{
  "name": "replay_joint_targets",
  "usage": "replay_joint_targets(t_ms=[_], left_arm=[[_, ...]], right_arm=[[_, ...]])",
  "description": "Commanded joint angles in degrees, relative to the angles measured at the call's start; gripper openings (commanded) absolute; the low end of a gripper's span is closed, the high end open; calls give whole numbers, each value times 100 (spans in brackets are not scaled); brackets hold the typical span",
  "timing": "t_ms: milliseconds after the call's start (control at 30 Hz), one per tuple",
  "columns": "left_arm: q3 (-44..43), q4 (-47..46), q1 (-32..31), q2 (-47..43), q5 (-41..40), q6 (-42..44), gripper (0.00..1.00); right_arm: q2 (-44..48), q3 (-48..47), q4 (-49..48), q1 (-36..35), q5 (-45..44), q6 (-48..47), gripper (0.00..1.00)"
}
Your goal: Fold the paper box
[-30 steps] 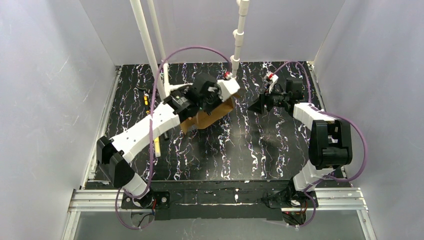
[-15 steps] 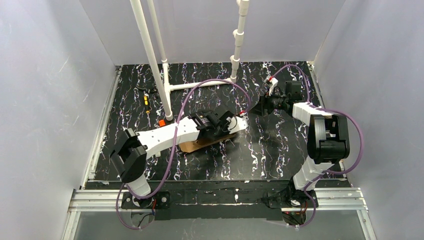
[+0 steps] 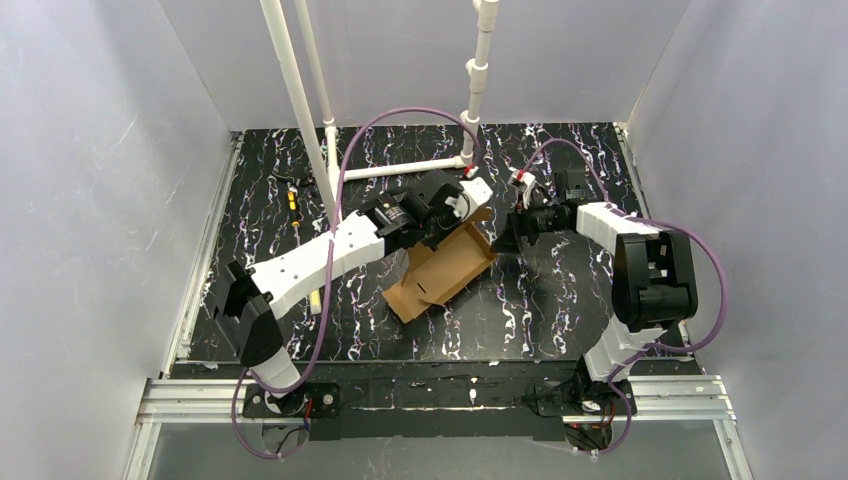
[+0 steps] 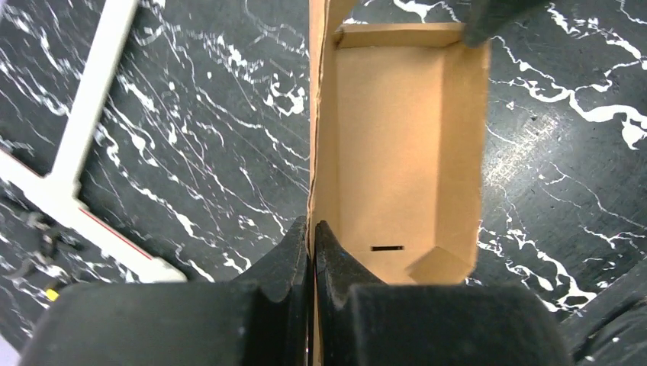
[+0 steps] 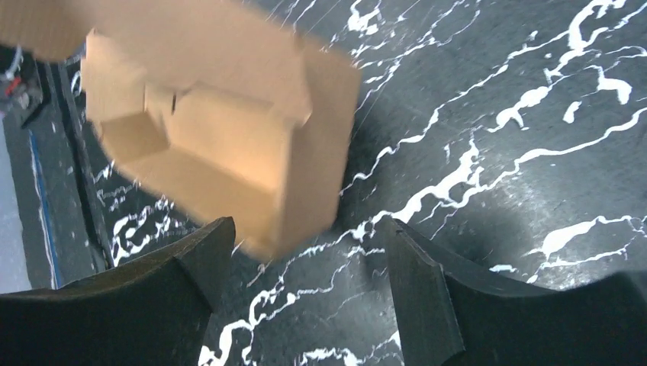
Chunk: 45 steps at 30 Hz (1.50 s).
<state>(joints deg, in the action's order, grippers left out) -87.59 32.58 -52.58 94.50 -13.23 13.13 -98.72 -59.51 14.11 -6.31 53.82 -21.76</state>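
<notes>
The paper box is a brown cardboard carton, partly folded with its walls up, held open above the black marbled table near the middle. My left gripper is shut on one side wall of the box; in the left wrist view its jaws pinch that wall's edge, with the box's open inside beyond. My right gripper is open, just right of the box's far corner. In the right wrist view the box is blurred ahead of the open fingertips, not between them.
A white pipe frame stands at the back left, with a horizontal pipe on the table behind the box. Small orange and yellow items lie at the far left. Grey walls enclose three sides.
My left arm has moved the box a little, turning its open side up. My right gripper has moved down toward the box's corner.
</notes>
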Motion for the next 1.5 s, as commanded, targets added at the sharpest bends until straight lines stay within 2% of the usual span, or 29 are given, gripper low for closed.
replay_joint_targets(t_ms=[0,133,267,300,333,367,400,467,633,867,1033,1100,1200,1267,1400,1467], left_arm=[[119,317,395,-79,477,-1097,1],[557,91,626,-199,834,-1815,1],[879,-179,833,-309,1119,-2718,0],[965,-299,893,-336,1299,-2968,0],[1070,-437,956,-365,1599,-3260,0],[1161,-555,1013,-389,1769,-3530,0],[1236,-651,1061,-396,1895,-3768,0],[1350,-798,1102,-416,2102,-4163,0],[1581,-1103,1110,-621,2356,-4758,0],[1884,-1567,1117,-920,2576,-5426,0],[2087,-1844,1166,-883,2721,-5766,0],[2198,-1952,1234,-870,2864,-5838,9],[2405,-2073,1426,-945,3178,-5900,31],[2619,-2208,1556,-1123,3335,-5812,37],[2907,-2196,1688,-1609,3267,-5326,58],[2938,-2032,1728,-1838,3143,-5042,63]], right_arm=[[497,-395,1753,54,-119,-2094,81],[722,-351,1907,395,-419,-2276,80],[937,2,1287,372,-848,-1452,72],[980,147,1024,279,-1027,-1144,67],[1005,316,719,128,-1314,-752,53],[1011,439,463,-43,-1666,-382,43],[1006,566,231,-180,-1981,-69,37],[959,595,-75,-436,-2543,452,31],[806,536,-474,-1066,-3223,1216,29],[289,205,-528,-1644,-4770,1769,28],[36,156,-543,-1769,-4920,1929,28],[5,145,-551,-1786,-4959,1930,28],[-3,147,-570,-1786,-5019,1930,29],[10,152,-576,-1786,-5022,1921,29],[8,150,-551,-1786,-5098,1914,29],[37,175,-533,-1779,-5126,1919,29]])
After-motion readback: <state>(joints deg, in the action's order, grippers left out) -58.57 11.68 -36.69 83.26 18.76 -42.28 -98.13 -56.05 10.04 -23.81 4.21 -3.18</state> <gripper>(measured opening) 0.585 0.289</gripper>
